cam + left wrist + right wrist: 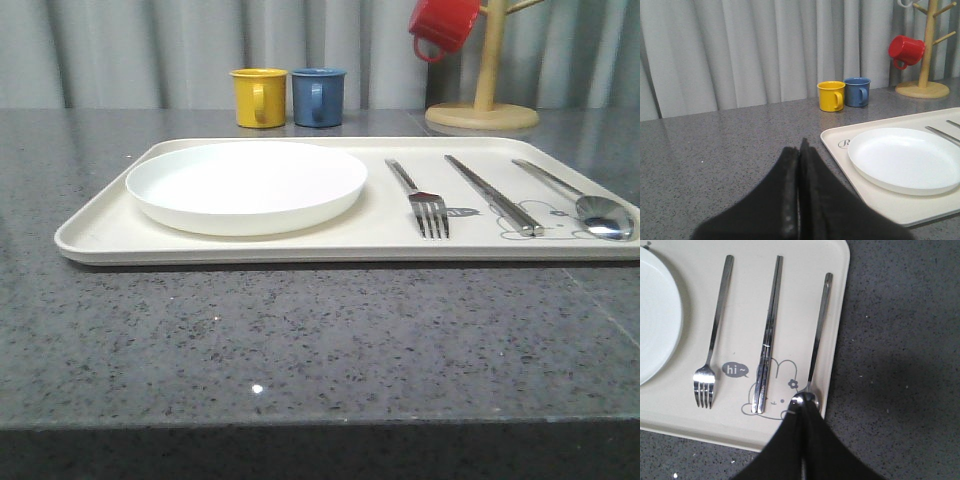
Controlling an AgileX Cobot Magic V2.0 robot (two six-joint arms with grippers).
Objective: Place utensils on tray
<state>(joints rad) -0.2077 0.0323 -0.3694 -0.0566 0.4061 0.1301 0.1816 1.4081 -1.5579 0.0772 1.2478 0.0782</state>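
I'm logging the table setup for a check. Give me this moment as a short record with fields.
tray: cream, on grey counter
plate: white, on tray's left part
fork: on tray, right of plate
chopsticks: paired, between fork and spoon
spoon: nearest tray's right rim
left gripper: shut, over bare counter
right gripper: fingers together above spoon bowl
mugs: yellow, blue behind tray; red on wooden rack

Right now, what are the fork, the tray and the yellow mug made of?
The fork looks like polished metal: silver and mirror-shiny. The tray seems to be matte cream plastic or melamine, with a printed rabbit; I can't tell which. The yellow mug is glossy with a thin rim, perhaps enamelled metal or ceramic.
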